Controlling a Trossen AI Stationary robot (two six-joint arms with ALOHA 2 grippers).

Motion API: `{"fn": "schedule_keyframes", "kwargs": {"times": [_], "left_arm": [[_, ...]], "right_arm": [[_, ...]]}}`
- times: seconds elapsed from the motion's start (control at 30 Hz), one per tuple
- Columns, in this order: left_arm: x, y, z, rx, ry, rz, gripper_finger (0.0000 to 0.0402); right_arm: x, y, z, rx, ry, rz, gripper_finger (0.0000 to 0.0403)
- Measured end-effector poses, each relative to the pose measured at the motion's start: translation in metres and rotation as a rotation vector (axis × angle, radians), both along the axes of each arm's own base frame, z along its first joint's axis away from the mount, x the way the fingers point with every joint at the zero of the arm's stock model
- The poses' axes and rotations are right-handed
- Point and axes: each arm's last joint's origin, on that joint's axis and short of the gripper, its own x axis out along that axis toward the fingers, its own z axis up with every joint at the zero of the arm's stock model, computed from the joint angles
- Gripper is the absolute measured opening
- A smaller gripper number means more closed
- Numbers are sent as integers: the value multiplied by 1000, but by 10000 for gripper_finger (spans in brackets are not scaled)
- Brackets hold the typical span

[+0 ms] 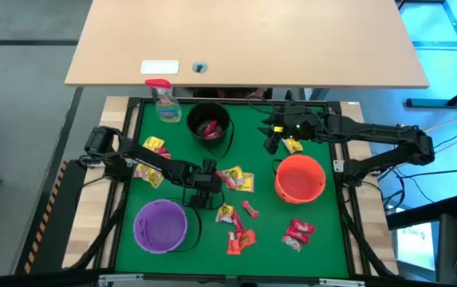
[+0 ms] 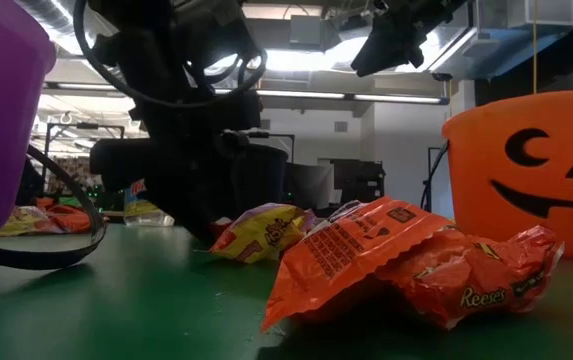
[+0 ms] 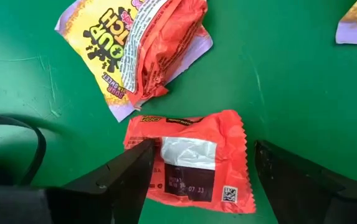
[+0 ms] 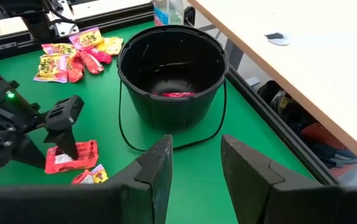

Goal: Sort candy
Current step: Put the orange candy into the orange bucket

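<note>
Candy in shiny red, yellow and orange packets lies scattered on the green mat, in clusters at the middle and near the front. My left gripper is open and points down over one flat orange packet, with a finger on each side. That packet lies flat on the mat beside a yellow and orange pair. My right gripper hangs open and holds nothing, above the mat to the right of the black bucket. My left gripper comes from above with its fingers across the orange packet. One finger stands over the packet's side edge. I cannot tell whether it touches. The other finger is clear of the packet.
The black bucket at the back holds a red candy. An orange pumpkin bucket stands at the right and a purple bucket at the front left. A clear spray bottle stands at the back left.
</note>
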Motion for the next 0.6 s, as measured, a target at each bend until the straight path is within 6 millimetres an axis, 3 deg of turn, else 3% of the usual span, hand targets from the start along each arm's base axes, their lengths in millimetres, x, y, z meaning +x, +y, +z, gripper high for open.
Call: {"fn": "schedule_keyframes", "kwargs": {"times": [0.17,0.6], "left_arm": [[-2,-3,-1,33,14,-7,221],[-7,-4,5,87,23,4,33]], "right_arm": [[0,0,0,0,0,1,133],[0,0,0,1,1,2,133]]}}
